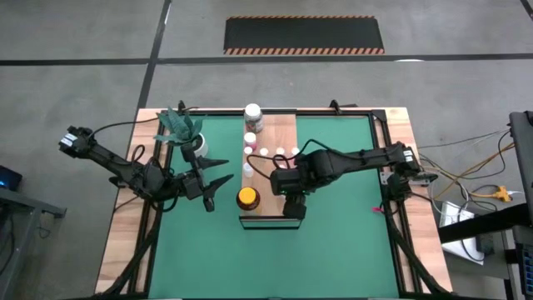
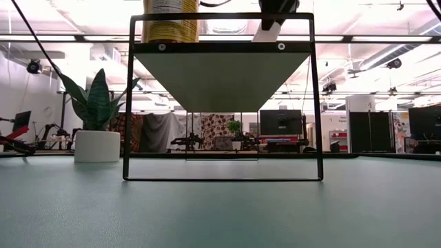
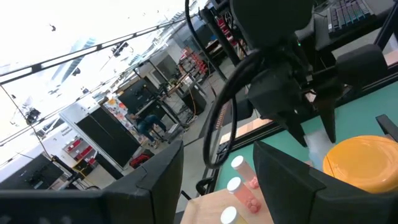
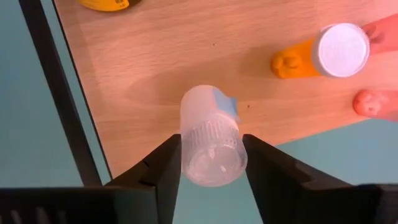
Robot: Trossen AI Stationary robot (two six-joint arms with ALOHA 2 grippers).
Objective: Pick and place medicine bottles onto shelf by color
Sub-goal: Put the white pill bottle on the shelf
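Observation:
The shelf [image 1: 279, 133] is a light wooden board on a black frame, standing on the green mat. On it are an amber yellow-lidded jar [image 1: 247, 198], a white-lidded jar [image 1: 252, 115] and several tiny bottles [image 1: 271, 152]. My right gripper [image 4: 211, 168] is over the board's near right part [image 1: 293, 207], shut on a small whitish bottle [image 4: 210, 134]. My left gripper [image 1: 226, 171] waits open and level just left of the shelf. Its fingers [image 3: 155, 180] point past the jar's yellow lid [image 3: 364, 158] with nothing between them. My right gripper pinches the whitish bottle's ribbed cap end [image 4: 190, 155] between its two fingers, one on each side. The fingers come steeply from above. The bottle points down and away from them toward the board [image 4: 155, 56]. I cannot tell whether its base touches the wood.
A white pot with a green plant [image 1: 190, 137] stands at the mat's far left. An orange bottle with a white cap [image 4: 329, 53] and pink bottles [image 4: 376, 102] stand on the board just beyond the held bottle. The shelf's black frame [image 2: 127, 103] lifts it well above the mat.

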